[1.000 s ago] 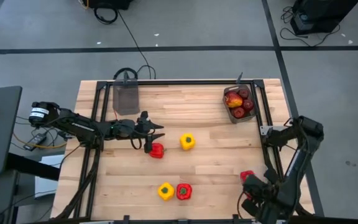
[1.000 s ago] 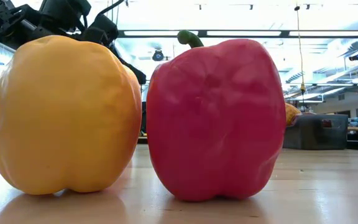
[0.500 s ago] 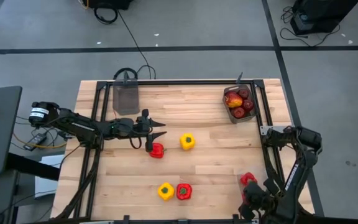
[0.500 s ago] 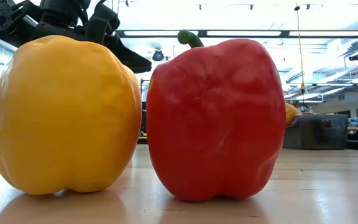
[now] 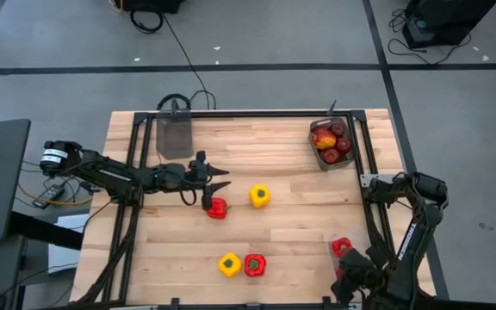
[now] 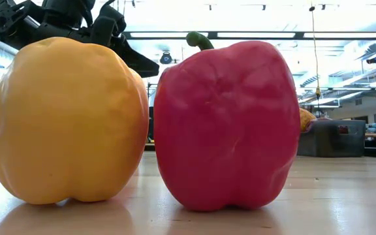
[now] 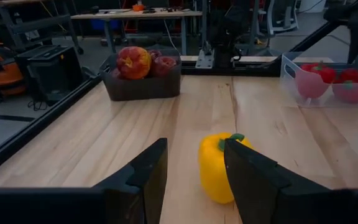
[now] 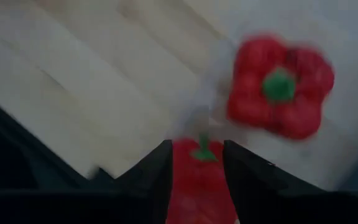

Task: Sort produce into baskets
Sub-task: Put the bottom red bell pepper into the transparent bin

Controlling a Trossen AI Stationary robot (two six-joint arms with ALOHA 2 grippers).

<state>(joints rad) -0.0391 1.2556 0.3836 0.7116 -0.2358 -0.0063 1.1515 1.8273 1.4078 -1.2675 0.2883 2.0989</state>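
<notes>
My right gripper point(image 8: 197, 149) hangs open at the table's near right corner point(image 5: 344, 262), pointing down over the clear basket point(image 7: 288, 78). A red pepper point(image 8: 199, 183) shows between its fingers, and another red pepper point(image 8: 280, 87) lies in the basket below. My left gripper point(image 5: 220, 182) stands open above mid-table. A red pepper point(image 5: 217, 207) rests on the wood just near of it, and a yellow pepper point(image 7: 219, 168) stands ahead of its fingers. A yellow pepper point(image 6: 67, 121) and a red pepper point(image 6: 227, 124) stand side by side near the front edge. My right gripper has the red pepper's stem end point(image 8: 201, 152) showing in the gap between its two fingers, which point down from above. The picture is blurred, and I cannot tell whether the fingers touch the pepper.
A smoky-grey basket point(image 5: 331, 142) holding apples stands at the far right. A second grey basket point(image 5: 176, 136) stands at the far left with nothing seen in it. A black frame point(image 5: 257, 113) runs around the table's edges. Bare wood lies between the peppers.
My right gripper has sunk a little over the clear basket, shifted slightly toward the near edge, and its wrist has rolled.
</notes>
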